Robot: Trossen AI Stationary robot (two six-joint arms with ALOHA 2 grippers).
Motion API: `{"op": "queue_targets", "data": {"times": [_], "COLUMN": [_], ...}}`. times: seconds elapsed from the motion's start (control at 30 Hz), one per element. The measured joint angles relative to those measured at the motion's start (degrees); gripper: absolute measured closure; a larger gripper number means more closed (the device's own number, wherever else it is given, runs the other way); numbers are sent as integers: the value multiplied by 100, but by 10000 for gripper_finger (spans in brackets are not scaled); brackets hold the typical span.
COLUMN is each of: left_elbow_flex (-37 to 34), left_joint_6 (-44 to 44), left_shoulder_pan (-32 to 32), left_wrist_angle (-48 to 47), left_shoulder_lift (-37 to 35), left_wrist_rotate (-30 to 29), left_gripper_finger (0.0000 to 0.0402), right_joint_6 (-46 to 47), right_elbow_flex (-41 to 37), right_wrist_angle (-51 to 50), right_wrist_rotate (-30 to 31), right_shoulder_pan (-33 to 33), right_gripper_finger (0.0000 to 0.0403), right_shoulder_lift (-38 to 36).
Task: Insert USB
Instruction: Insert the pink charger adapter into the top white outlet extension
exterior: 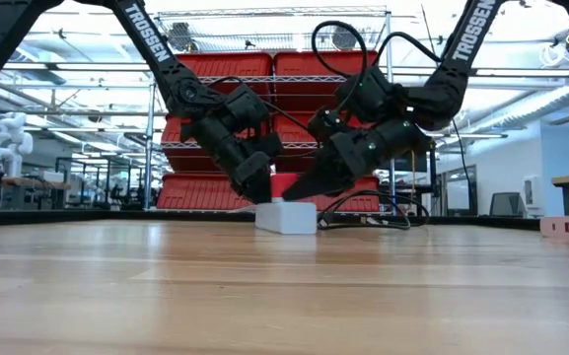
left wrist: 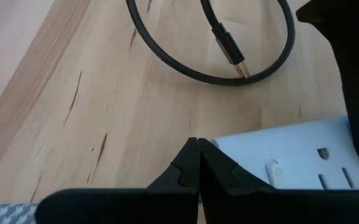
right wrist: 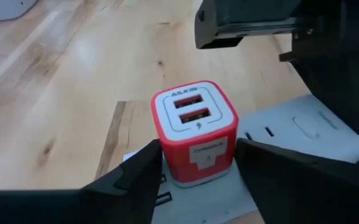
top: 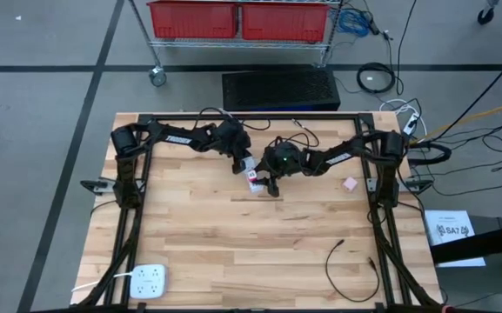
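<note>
Red-and-white two-port USB charger (right wrist: 196, 133) sits between right gripper's (right wrist: 198, 171) parted jaws; left gripper (left wrist: 198, 163) closed.

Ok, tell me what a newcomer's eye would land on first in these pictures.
First, the red USB charger cube with two empty ports, plugged upright into a white power strip near the table's far middle. The right hand straddles it, fingers open and apart from its sides, while the left hand is shut, resting at the strip's edge. A black USB cable lies loose on the wood beyond.
</note>
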Motion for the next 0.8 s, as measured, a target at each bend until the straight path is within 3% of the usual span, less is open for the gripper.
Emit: {"op": "queue_targets", "data": {"times": [0.8], "left_elbow_flex": [0], "left_joint_6": [19], "left_shoulder_pan": [-4], "left_wrist_angle": [44], "left_shoulder_lift": [3], "left_wrist_rotate": [11], "left_gripper_finger": [400], "right_joint_6": [98], "right_elbow_flex": [-15], "right_wrist_angle": [-999], "right_wrist_rotate": [145], "right_shoulder_pan": [-9], "right_gripper_finger": [179], "right_shoulder_lift": [-916]}}
